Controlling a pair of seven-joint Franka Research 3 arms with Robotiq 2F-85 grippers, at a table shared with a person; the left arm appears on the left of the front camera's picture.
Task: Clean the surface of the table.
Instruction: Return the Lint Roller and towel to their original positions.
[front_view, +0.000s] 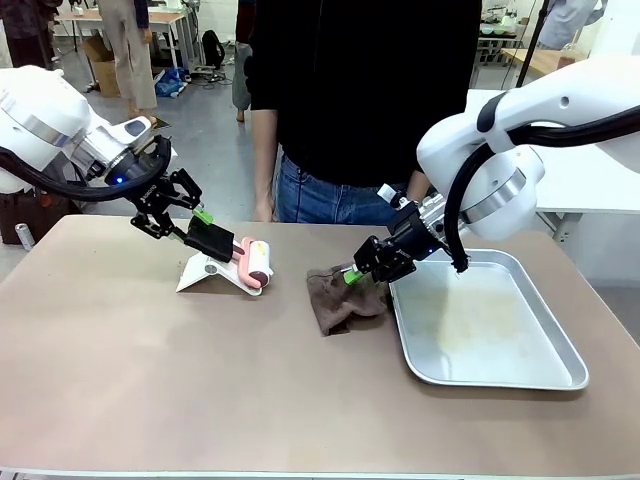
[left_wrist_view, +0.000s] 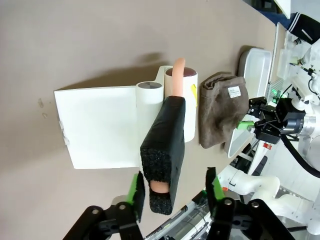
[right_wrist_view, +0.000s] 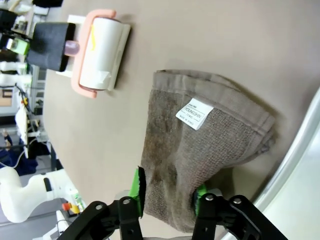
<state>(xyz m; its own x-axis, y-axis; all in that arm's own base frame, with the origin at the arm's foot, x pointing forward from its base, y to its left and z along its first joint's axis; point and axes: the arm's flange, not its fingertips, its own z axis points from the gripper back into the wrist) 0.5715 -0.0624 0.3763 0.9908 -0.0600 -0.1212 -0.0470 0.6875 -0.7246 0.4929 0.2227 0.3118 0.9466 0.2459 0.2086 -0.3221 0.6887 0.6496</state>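
Our left gripper (left_wrist_view: 172, 192) stands open around the roller handle (left_wrist_view: 163, 150); our right gripper (right_wrist_view: 167, 192) opens around the cloth (right_wrist_view: 200, 150) on the bench (front_view: 150, 370).

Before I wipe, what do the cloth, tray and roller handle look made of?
Cloth: brown terry fabric, looped nap, sewn label. Tray: bare metal, likely steel or aluminium, dull silver sheen. Roller handle: pink, probably plastic, sleeved in black foam, porous cut end.

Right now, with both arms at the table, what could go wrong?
The right gripper is opening around just one edge of the brown towel, so wiping may bunch it or pull it free. The towel lies against the metal tray; a stroke could shove it. The left gripper stands open around the lint roller's foam-wrapped handle, so it might slip.
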